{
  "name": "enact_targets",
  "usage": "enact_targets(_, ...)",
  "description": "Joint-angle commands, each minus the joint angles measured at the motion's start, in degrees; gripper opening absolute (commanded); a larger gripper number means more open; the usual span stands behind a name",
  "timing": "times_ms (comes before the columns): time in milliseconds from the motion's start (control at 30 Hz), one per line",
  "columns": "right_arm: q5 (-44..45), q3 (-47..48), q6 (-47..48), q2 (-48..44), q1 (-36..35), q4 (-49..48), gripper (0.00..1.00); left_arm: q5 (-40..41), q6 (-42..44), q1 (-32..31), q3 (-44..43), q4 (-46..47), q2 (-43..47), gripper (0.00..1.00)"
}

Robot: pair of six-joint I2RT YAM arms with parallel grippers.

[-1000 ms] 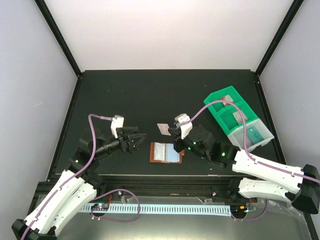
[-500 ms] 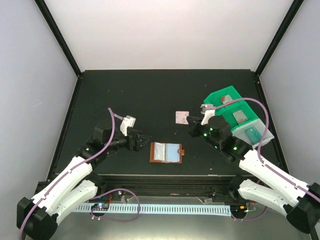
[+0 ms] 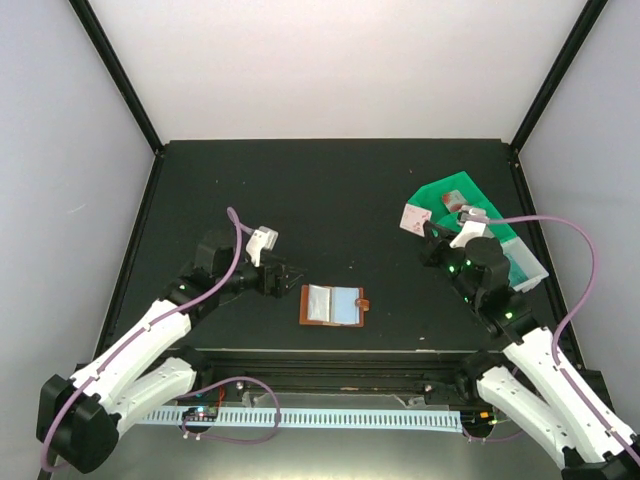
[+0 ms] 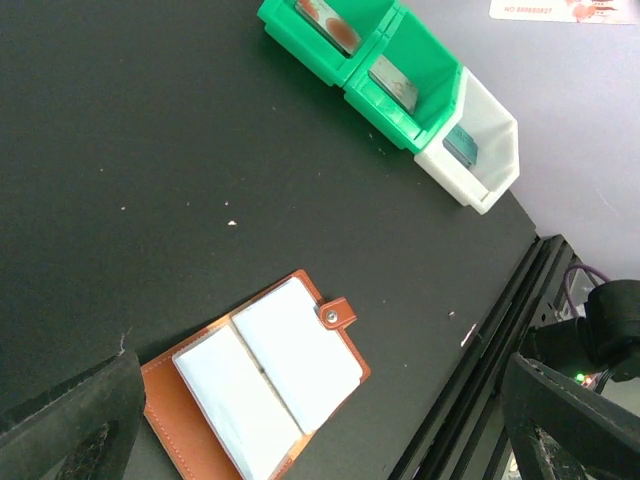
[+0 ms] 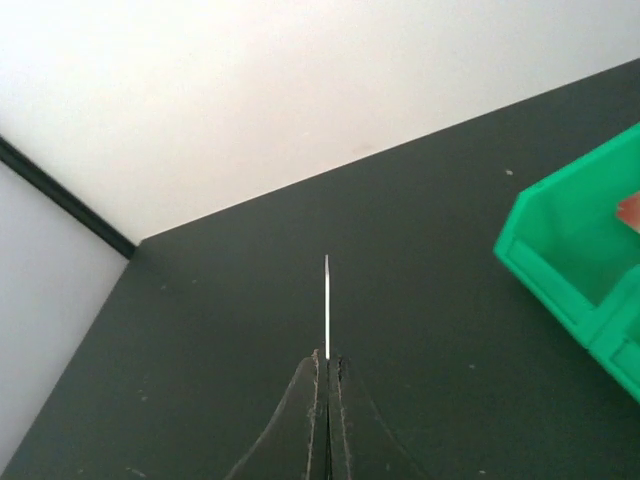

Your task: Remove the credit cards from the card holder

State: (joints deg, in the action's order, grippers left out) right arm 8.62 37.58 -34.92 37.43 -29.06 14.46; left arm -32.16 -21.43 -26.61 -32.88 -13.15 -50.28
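The brown card holder lies open on the black table, pale inner pockets up; it also shows in the left wrist view. My right gripper is shut on a white credit card with a red mark, held in the air by the left edge of the green tray. In the right wrist view the card shows edge-on between the closed fingers. My left gripper is open and empty, just left of the holder, its fingers wide apart.
The green tray has a white end bin. Its compartments hold a red-marked card, a greyish card and a teal item. The table's front edge and rail run just below the holder.
My right gripper has carried the white card from beside the holder to the right and back, up to the green tray's edge. My left gripper has moved closer to the holder.
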Motion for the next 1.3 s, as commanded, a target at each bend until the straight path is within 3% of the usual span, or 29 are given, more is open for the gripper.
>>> enact_targets(0, 4.02, 3.0, 1.69, 1.1, 2.7, 5.3, 0.01, 0.53, 1.16, 0.47, -1.3, 1.24, -0.17, 0.99)
enact_targets(200, 2.0, 4.21, 1.21, 3.71, 11.13, 7.75, 0.01, -3.22, 1.08, 0.43, -0.57, 3.42, -4.07, 0.99)
enact_targets(467, 0.68, 0.72, -1.29, 7.11, 21.3, 5.17, 0.01, -0.28, 1.06, 0.42, 2.07, 5.55, -5.0, 0.99)
enact_targets(700, -3.78, -3.91, -6.02, 12.92, 33.18, -4.72, 0.01, -2.78, -0.44, 0.21, 2.71, 7.54, -5.91, 0.99)
enact_targets(1267, -1.63, 2.84, -8.34, 37.93, 38.81, -16.86, 0.01, -2.33, -1.03, -0.59, 2.89, 6.25, -3.85, 0.99)
